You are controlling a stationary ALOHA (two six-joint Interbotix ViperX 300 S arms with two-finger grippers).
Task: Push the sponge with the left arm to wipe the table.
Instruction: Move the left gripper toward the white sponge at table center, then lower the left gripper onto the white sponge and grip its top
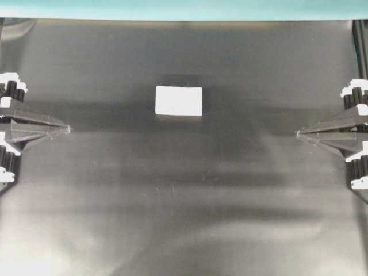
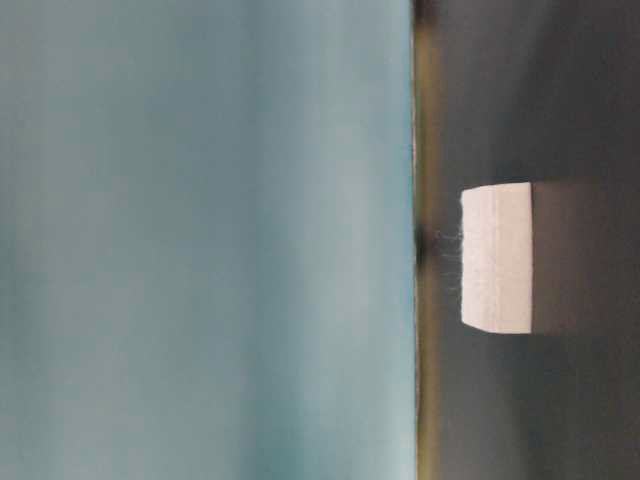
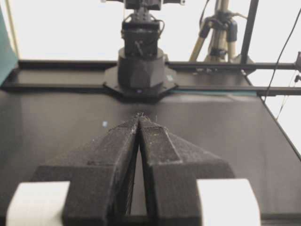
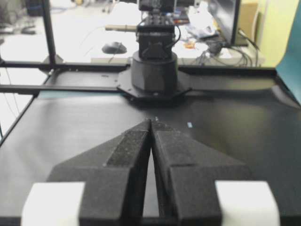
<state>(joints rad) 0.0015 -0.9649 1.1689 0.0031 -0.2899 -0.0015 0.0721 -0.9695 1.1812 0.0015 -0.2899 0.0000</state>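
White sponge lying flat on matte black table, near the middle and toward the teal strip at the far edge; well apart from both grippers. Seen from overhead: left gripper at the left border, right gripper at the right border, tips pointing at each other across bare black sheet, sponge set between them but farther back than the line joining the tips. Table-level view, turned sideways: only the sponge resting on the dark surface against a teal backdrop, fine fibres showing along one face, no arm visible. Left wrist view: fingers of the left gripper pressed together at the tips, holding nothing, sponge out of sight, opposite arm's base ahead. Right wrist view: right gripper likewise closed to a point, empty, facing the other base.
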